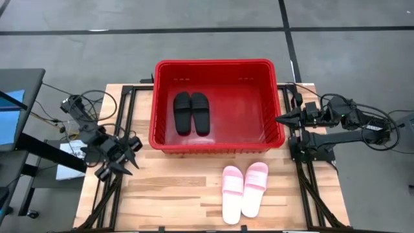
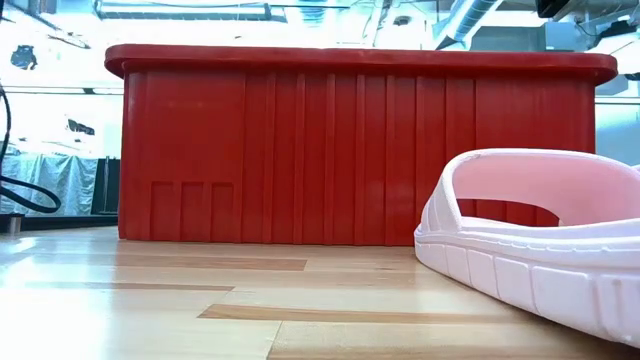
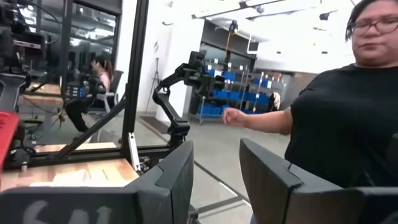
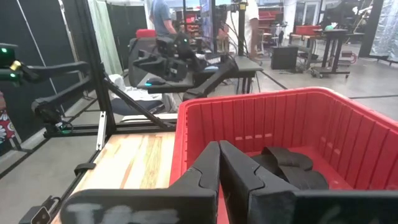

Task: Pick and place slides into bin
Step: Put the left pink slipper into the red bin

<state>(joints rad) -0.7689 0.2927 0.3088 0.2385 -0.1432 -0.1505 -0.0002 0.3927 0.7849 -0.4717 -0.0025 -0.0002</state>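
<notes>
The red bin (image 1: 275, 103) stands at the table's far middle; it also shows in the low view (image 2: 300, 150) and the right wrist view (image 4: 348, 124). The black pair of slides (image 1: 191, 111) lies flat on the bin's floor, left of centre, also seen in the right wrist view (image 4: 286, 165). The pink pair (image 1: 244, 189) lies side by side on the table in front of the bin's right part; one pink slide fills the low view's right (image 2: 540, 250). My left gripper (image 1: 131, 155) is open and empty at the table's left edge. My right gripper (image 1: 279, 119) is shut and empty beside the bin's right wall.
Black frame rails run along both sides of the table (image 1: 123, 116) (image 1: 304, 162). Bare wooden tabletop (image 1: 174, 188) lies in front of the bin, left of the pink pair. A person (image 3: 336, 112) stands beyond the table in the left wrist view.
</notes>
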